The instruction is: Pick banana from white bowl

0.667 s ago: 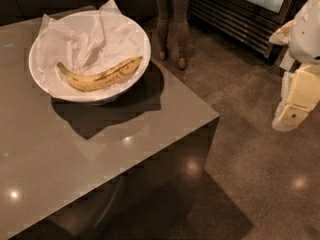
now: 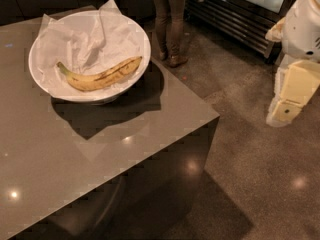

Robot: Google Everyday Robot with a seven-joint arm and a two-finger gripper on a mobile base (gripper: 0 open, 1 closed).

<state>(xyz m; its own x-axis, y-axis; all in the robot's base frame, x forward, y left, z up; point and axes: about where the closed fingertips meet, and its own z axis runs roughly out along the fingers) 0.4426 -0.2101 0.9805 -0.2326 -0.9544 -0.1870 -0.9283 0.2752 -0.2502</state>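
The banana [image 2: 102, 75] lies on its side in the white bowl [image 2: 40, 44], on crumpled white paper, with its greenish stem to the left and its dark tip to the right. The bowl stands on the grey table [image 2: 75, 154] at the back left. My gripper [image 2: 284, 110] hangs at the far right of the view, over the floor, well away from the table and the bowl. It holds nothing that I can see.
A person's legs [image 2: 170, 24] stand on the floor just behind the table's far right edge. A dark metal rack or cabinet front [image 2: 235, 19] runs along the back right. The table's right corner [image 2: 217, 116] points toward my arm.
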